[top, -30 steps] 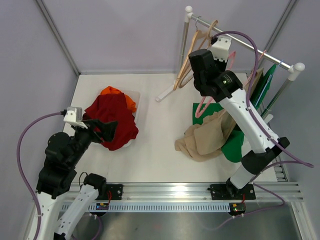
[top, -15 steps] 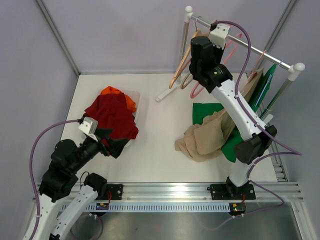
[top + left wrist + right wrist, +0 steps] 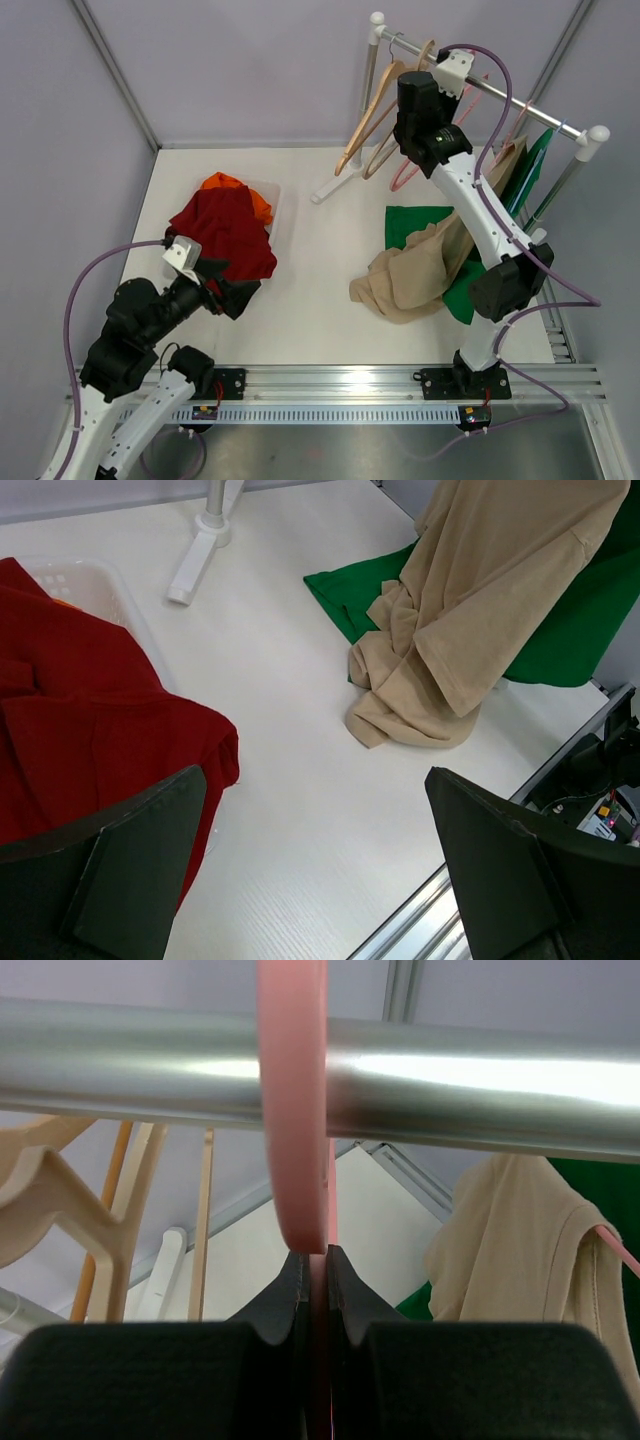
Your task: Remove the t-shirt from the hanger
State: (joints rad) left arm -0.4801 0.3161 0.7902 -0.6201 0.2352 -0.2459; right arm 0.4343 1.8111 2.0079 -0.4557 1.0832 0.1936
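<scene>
My right gripper (image 3: 450,88) is up at the rack's metal rail (image 3: 520,100) and shut on a bare pink hanger (image 3: 405,175). In the right wrist view the hanger's hook (image 3: 292,1110) curves over the rail (image 3: 480,1085), with its stem pinched between my jaws (image 3: 312,1260). A red t-shirt (image 3: 225,235) lies heaped over a white basket (image 3: 272,195); it also shows in the left wrist view (image 3: 80,720). My left gripper (image 3: 225,290) is open and empty just near of it (image 3: 315,780).
A tan t-shirt (image 3: 410,275) hangs from the rail's right part and pools on the table over a green garment (image 3: 415,220). Wooden hangers (image 3: 370,120) hang at the rail's left end. An orange garment (image 3: 225,183) lies in the basket.
My right gripper has shifted the pink hanger sideways at the rail. My left arm has come down a little, still close to the red t-shirt.
</scene>
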